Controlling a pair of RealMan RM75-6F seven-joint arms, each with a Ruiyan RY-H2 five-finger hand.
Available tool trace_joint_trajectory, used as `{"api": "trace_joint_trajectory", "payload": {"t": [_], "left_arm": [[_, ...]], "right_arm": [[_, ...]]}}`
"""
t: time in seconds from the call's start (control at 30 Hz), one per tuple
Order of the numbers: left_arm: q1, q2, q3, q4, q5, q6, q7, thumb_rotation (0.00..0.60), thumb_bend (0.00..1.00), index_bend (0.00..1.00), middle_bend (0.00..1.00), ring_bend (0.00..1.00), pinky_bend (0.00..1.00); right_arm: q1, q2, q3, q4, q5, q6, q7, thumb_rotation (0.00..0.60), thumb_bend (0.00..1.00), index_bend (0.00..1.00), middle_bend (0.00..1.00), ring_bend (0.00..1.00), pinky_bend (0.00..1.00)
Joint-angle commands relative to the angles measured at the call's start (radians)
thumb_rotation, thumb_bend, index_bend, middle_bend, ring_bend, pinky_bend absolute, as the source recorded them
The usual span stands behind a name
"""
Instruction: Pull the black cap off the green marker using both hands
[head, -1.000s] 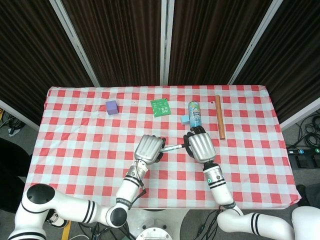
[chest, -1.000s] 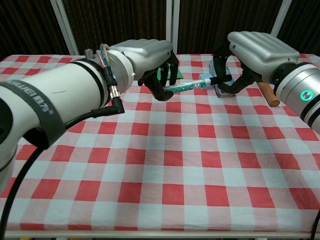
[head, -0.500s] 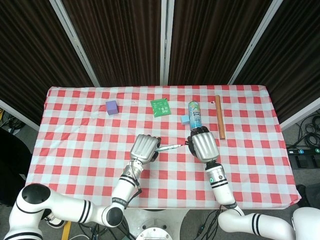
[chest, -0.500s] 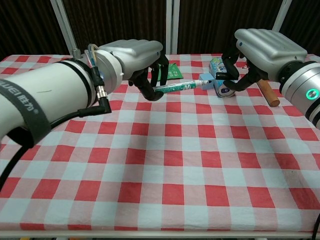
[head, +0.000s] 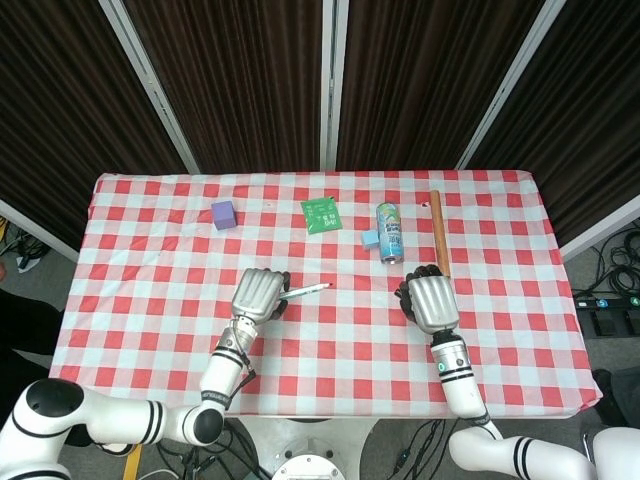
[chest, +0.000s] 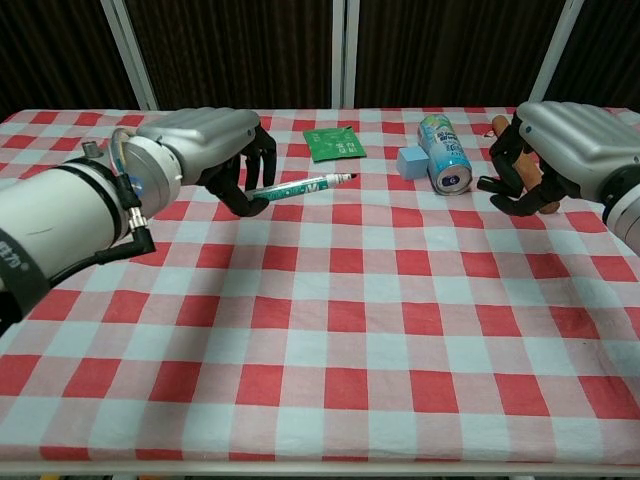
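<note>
Though blurry, marker (chest: 300, 186) print, prob. unreadable

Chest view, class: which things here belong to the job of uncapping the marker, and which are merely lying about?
Belonging to the job:
green marker
left hand, holding the marker
right hand, fingers curled; cap not visible

Lying about:
can, on its side
light blue block
green packet
purple cube
wooden stick

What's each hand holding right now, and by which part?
The left hand grips the green marker by its rear end, bare tip pointing away. The right hand is curled shut; presumably around the black cap, but the cap isn't visible.
</note>
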Motion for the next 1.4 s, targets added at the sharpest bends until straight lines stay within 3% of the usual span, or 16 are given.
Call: {"api": "trace_joint_trajectory", "payload": {"t": [0.03, 0.27, 0.4, 0.47, 0.53, 0.77, 1.0, 1.2, 1.4], "left_arm": [[0.034, -0.009, 0.036, 0.090, 0.095, -0.062, -0.116, 0.600, 0.41, 0.56, 0.57, 0.50, 0.56], [0.056, -0.027, 0.058, 0.181, 0.193, -0.122, -0.215, 0.600, 0.40, 0.55, 0.57, 0.50, 0.56], [0.064, -0.035, 0.060, 0.198, 0.224, -0.135, -0.232, 0.600, 0.40, 0.55, 0.57, 0.50, 0.56], [0.069, -0.038, 0.060, 0.203, 0.236, -0.139, -0.238, 0.600, 0.40, 0.55, 0.56, 0.50, 0.56], [0.074, -0.039, 0.059, 0.207, 0.248, -0.144, -0.245, 0.600, 0.39, 0.55, 0.56, 0.50, 0.56], [0.083, -0.050, 0.044, 0.236, 0.267, -0.164, -0.260, 0.600, 0.38, 0.55, 0.56, 0.50, 0.56], [0.092, -0.046, 0.047, 0.247, 0.282, -0.196, -0.269, 0.600, 0.32, 0.50, 0.53, 0.47, 0.53], [0.095, -0.037, 0.051, 0.255, 0.278, -0.233, -0.262, 0.600, 0.24, 0.39, 0.41, 0.35, 0.43], [0.107, -0.026, 0.018, 0.238, 0.290, -0.197, -0.268, 0.600, 0.21, 0.37, 0.36, 0.31, 0.40]], "right_arm": [[-0.009, -0.026, -0.008, 0.048, 0.014, -0.021, 0.027, 0.600, 0.33, 0.85, 0.70, 0.37, 0.31], [0.000, -0.057, 0.001, 0.106, 0.013, -0.048, 0.055, 0.600, 0.30, 0.79, 0.67, 0.36, 0.30], [0.004, -0.052, 0.003, 0.100, 0.009, -0.065, 0.065, 0.600, 0.17, 0.70, 0.60, 0.32, 0.23], [0.003, -0.041, 0.005, 0.088, 0.018, -0.079, 0.067, 0.600, 0.05, 0.60, 0.52, 0.25, 0.17], [0.000, -0.030, 0.007, 0.072, 0.034, -0.091, 0.061, 0.600, 0.02, 0.50, 0.43, 0.18, 0.13], [-0.020, 0.003, 0.008, 0.019, 0.064, -0.089, 0.041, 0.600, 0.00, 0.29, 0.22, 0.02, 0.07], [-0.063, 0.031, -0.003, -0.029, 0.016, -0.009, 0.079, 0.600, 0.00, 0.26, 0.20, 0.01, 0.07], [-0.102, 0.064, -0.008, -0.069, -0.016, 0.051, 0.108, 0.600, 0.00, 0.24, 0.20, 0.00, 0.07], [-0.152, 0.101, -0.016, -0.117, -0.058, 0.129, 0.140, 0.600, 0.00, 0.24, 0.20, 0.00, 0.07]]}}
